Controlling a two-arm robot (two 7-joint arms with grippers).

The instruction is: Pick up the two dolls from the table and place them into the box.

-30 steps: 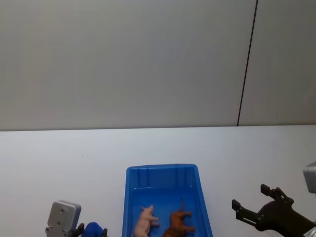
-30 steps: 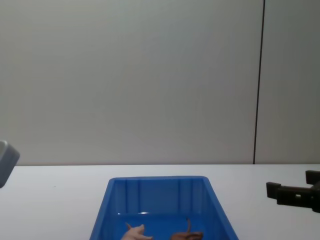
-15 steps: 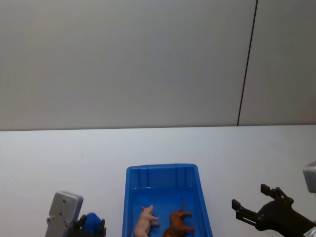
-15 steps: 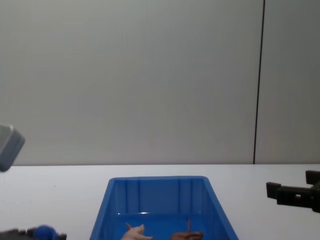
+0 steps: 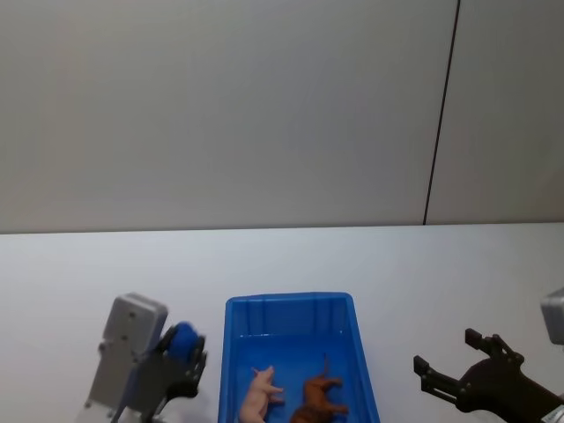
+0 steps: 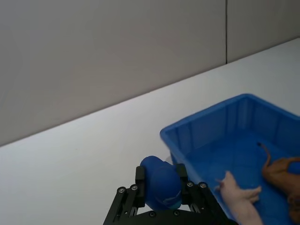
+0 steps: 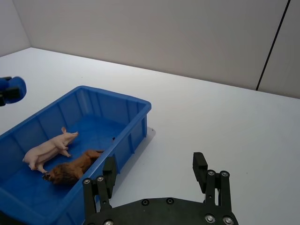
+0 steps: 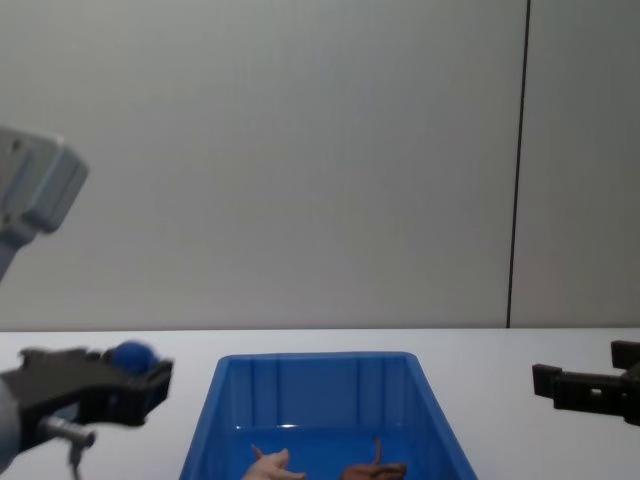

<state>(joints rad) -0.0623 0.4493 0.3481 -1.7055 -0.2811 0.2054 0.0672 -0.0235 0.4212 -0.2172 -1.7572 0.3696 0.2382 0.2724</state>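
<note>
Smooth pink pig (image 5: 256, 398), shaggy brown lion (image 5: 319, 398) in ribbed blue box (image 5: 289, 304), left gripper (image 6: 159, 183) jaws clamping blue doll (image 6: 159, 187), right gripper (image 7: 154, 169) jaws spread, empty

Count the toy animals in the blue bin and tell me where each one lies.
2. The pink pig lies on the floor of the blue bin; the brown lion lies right beside it, on the robot's right.

The blue box (image 5: 291, 308) stands on the white table (image 5: 106, 264), with its long side running away from the robot. Inside it the pink pig (image 5: 258, 394) and the brown lion (image 5: 319, 397) lie on their sides, next to each other on the floor of the box, the pig at the left.
</note>
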